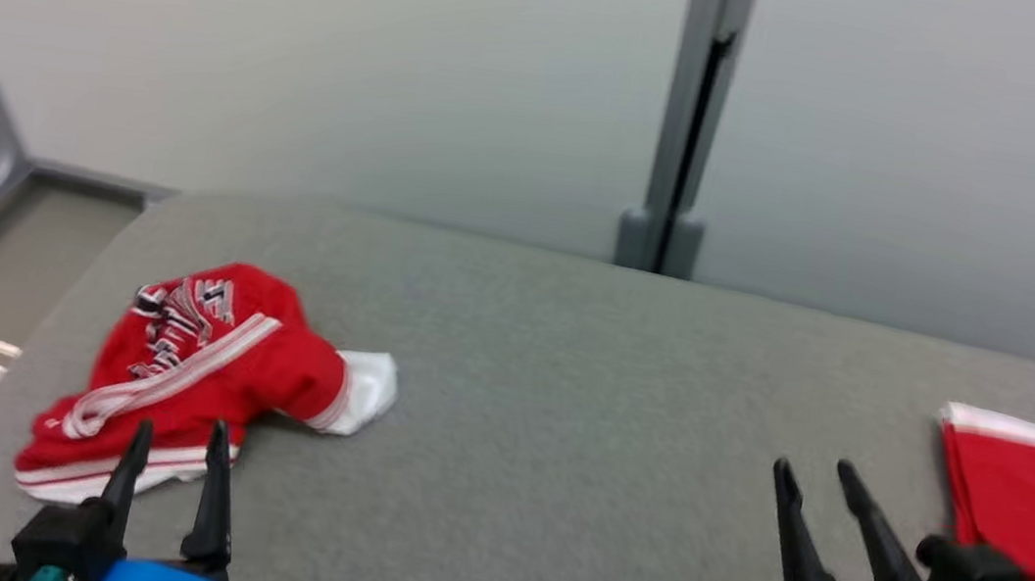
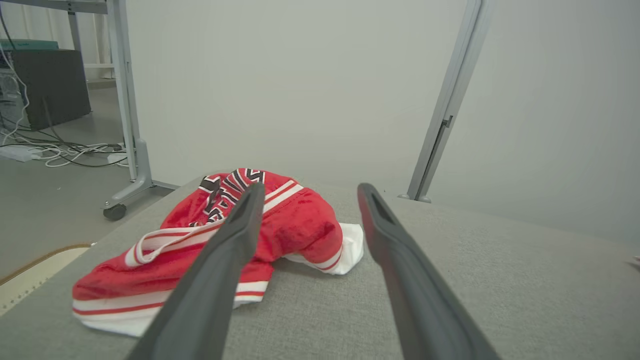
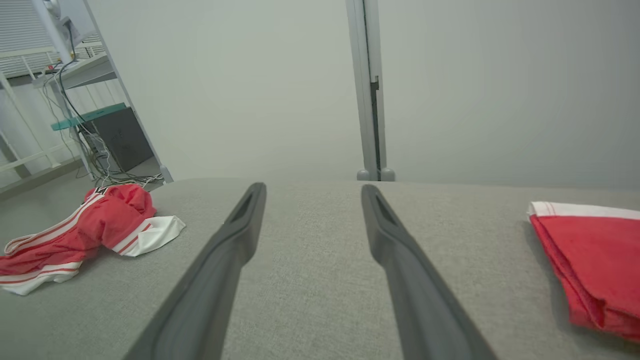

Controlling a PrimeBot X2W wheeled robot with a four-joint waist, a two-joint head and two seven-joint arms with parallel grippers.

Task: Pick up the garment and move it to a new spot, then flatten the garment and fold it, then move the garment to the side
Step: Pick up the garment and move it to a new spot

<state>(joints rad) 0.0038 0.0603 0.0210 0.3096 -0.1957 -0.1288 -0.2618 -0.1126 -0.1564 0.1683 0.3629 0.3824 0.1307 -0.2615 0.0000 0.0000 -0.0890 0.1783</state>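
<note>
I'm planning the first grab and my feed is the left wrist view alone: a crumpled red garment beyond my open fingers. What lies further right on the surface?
Observer: A second red garment, white-banded and seemingly folded, lies at the far right.
Operator: And the other arm?
Observer: The right gripper is open and empty over bare grey surface, just left of that garment.
Operator: How does my gripper sit from above?
Observer: In the head view the left gripper has its tips at the near edge of the crumpled garment; contact I cannot tell.
</note>
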